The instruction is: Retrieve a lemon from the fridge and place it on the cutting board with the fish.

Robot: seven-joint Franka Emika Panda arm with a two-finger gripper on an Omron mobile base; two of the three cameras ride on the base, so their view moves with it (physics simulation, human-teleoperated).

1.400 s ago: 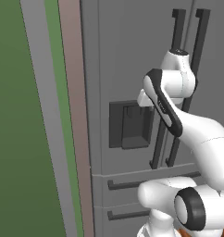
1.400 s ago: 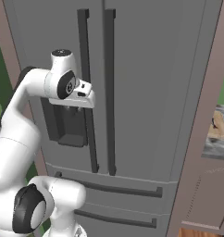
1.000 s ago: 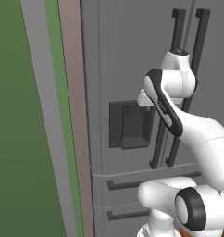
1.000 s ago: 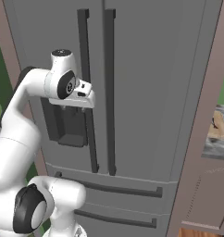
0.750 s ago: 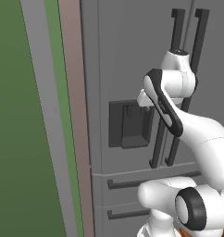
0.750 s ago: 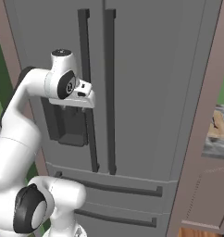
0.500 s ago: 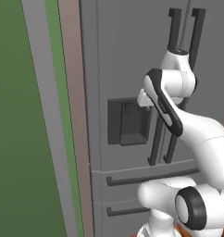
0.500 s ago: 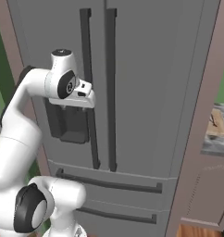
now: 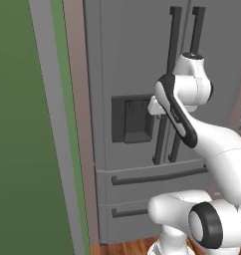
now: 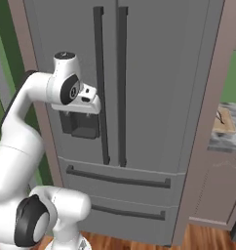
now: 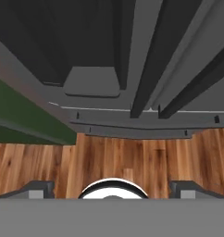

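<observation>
Claw (image 11: 112, 187) spread wide and empty, we faced the shut fridge (image 10: 154, 73).

From left to right we saw the dark dispenser recess (image 9: 132, 119), our hand beside it, then the two long door handles (image 10: 110, 83). We saw no lemon; we judged it lay behind the doors. The cutting board (image 10: 226, 122) waited on the counter at far right. A misjudged reach could have missed the handle and struck the dispenser.

Kitchen surroundings

A green wall (image 9: 23, 149) with a grey strip (image 9: 55, 124), a brownish cabinet panel (image 10: 207, 122), a wooden floor (image 11: 109, 159), and a grey marbled counter (image 10: 226, 140) at far right.
</observation>
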